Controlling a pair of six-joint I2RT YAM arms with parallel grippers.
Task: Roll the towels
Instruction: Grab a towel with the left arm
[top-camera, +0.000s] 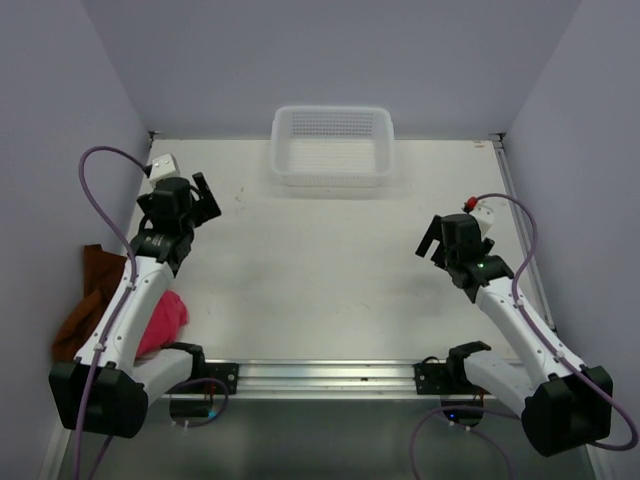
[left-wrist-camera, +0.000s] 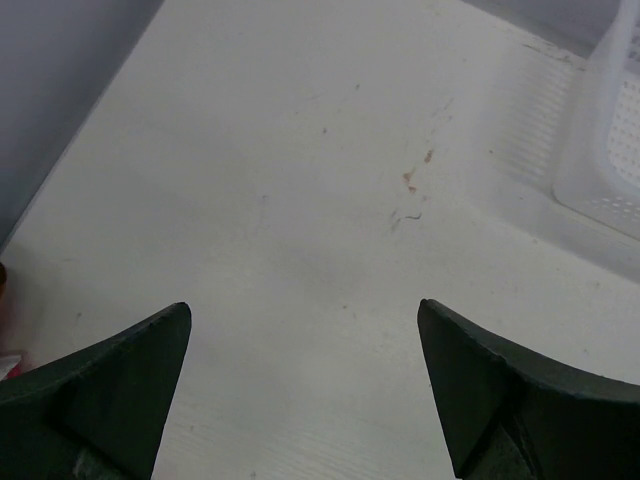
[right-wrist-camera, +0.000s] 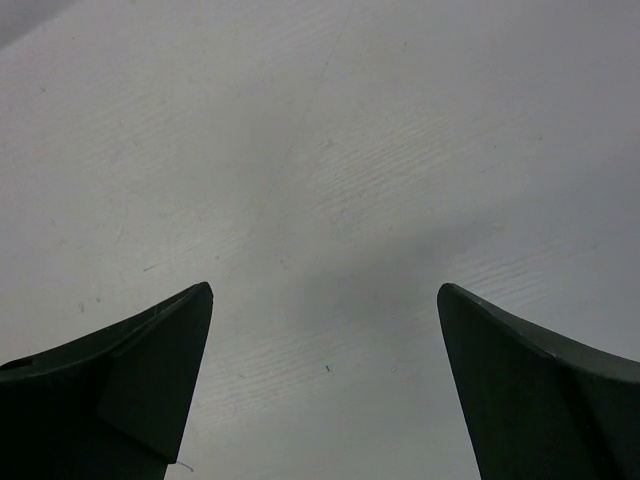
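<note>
A pink towel (top-camera: 163, 322) lies crumpled at the table's near left, partly under my left arm. A brown towel (top-camera: 88, 300) lies bunched beside it at the left wall. My left gripper (top-camera: 203, 199) is open and empty above the far left of the table; in the left wrist view (left-wrist-camera: 303, 320) its jaws stand wide apart over bare table. My right gripper (top-camera: 430, 240) is open and empty over the right side; in the right wrist view (right-wrist-camera: 325, 300) only bare table lies between the jaws.
A white mesh basket (top-camera: 332, 146) stands at the back centre, its corner also in the left wrist view (left-wrist-camera: 607, 150). The white table (top-camera: 320, 270) has walls on the left, right and back. A metal rail (top-camera: 325, 375) runs along the near edge.
</note>
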